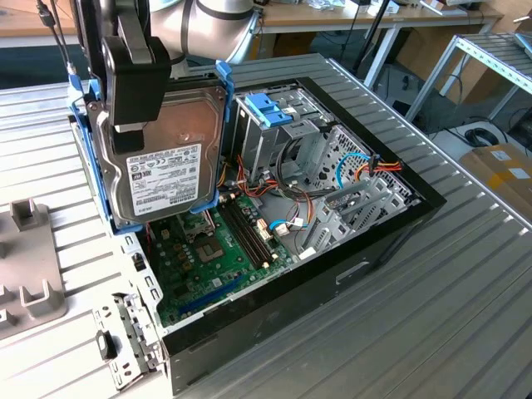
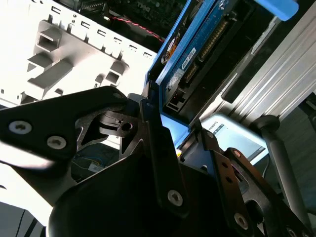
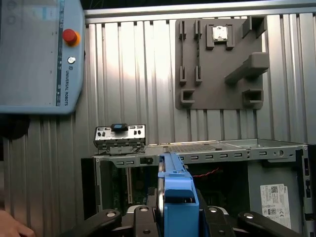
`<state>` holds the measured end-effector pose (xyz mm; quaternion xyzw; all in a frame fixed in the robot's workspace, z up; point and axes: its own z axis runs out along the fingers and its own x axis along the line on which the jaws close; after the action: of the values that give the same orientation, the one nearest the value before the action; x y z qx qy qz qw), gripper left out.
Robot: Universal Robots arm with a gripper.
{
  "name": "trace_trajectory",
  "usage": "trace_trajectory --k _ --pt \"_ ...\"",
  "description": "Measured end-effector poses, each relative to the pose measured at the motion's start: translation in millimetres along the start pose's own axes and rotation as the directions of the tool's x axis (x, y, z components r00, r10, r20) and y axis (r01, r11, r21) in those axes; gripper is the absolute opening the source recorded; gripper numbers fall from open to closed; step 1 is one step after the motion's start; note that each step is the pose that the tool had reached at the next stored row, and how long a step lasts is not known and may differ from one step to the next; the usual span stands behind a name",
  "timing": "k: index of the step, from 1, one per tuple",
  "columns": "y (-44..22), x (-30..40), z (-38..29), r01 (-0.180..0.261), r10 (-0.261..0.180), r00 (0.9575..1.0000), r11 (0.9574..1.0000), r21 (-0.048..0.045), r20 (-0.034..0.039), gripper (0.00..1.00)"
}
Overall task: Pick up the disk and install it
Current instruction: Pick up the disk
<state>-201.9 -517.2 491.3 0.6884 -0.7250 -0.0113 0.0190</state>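
**A:** Black gripper (image 1: 125,120) is clamped on the hard drive (image 1: 170,162). One of the fingers (image 1: 133,83) lies flat across the labelled face and the other is behind it.

**B:** Where's the drive?

**A:** It's off the table (image 1: 432,316), held upright on edge. The white label faces the exterior camera, with the light-blue frame (image 1: 223,125) down both sides. In the exterior view it hangs at about 10 o'clock from the middle of the open PC case (image 1: 332,283), over the corner on the exterior view's left. The lower edge is just above the far end of the motherboard (image 1: 216,249). Can't tell whether it touches anything there.

**B:** Drive cage?

**A:** The metal drive cage (image 1: 283,145) with the blue latch (image 1: 270,108) is at roughly 3 o'clock from the drive. It's just beside the drive, not touching.

**B:** Anything else on the table?

**A:** A grey fixture plate (image 1: 25,274) at about 9 o'clock from the case, lying flat. The first wrist view also shows a teach pendant (image 3: 34,54) with a red stop button (image 3: 69,35).

**B:** Wrist cams on the grasp?

**A:** The first wrist view has the blue frame edge-on between the black finger linkages, with the case rim beyond it. The second wrist view shows the drive's connector end, with the linkages closed in against it from both sides.
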Motion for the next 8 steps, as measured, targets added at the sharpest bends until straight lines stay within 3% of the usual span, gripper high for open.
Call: trace_trajectory --k 8 --pt "-0.3 4.8 0.2 0.0 0.0 1.0 1.0 0.0001 0.0002 0.37"
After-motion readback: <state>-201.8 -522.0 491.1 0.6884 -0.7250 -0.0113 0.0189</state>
